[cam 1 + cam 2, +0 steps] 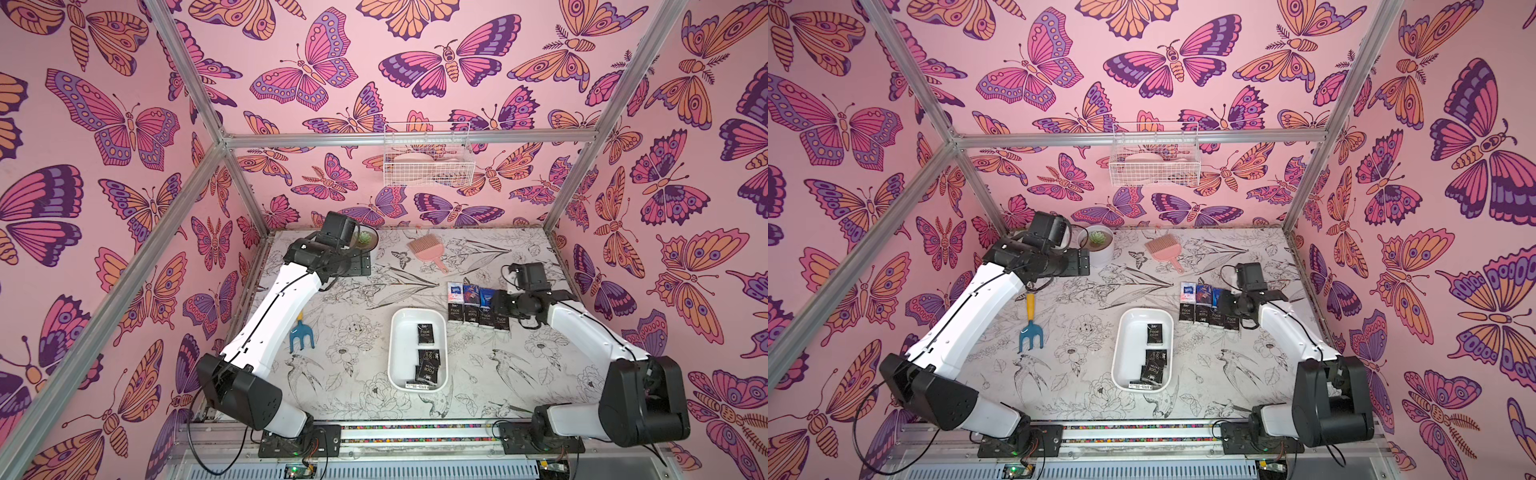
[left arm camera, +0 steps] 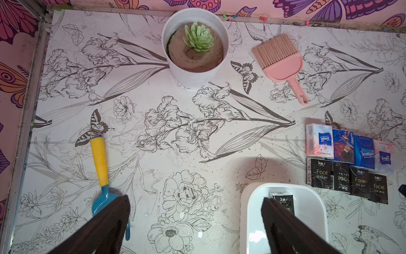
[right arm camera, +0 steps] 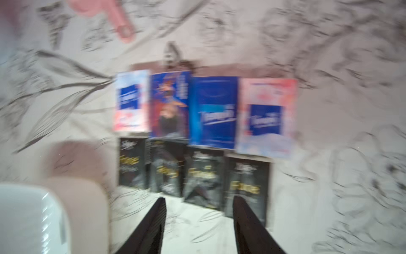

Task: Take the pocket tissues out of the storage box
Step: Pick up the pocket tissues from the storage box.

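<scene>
Flower-printed bench [image 1: 353, 291]: box [image 1: 405, 349] sits mid-bench, nearer the front edge, with several tissues [image 1: 426, 334] inside. Eight more lie in two rows [image 1: 478, 309] beside its far right corner. Left gripper [image 2: 195, 199] and right gripper [image 3: 199, 198] gape, holding nothing.

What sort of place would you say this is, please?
Probably a staged robot test booth rather than a real room: butterfly wallpaper behind a bare aluminium frame, robot arms bolted to a front rail, and props like a plant pot and tissue packets set on a printed table.
</scene>
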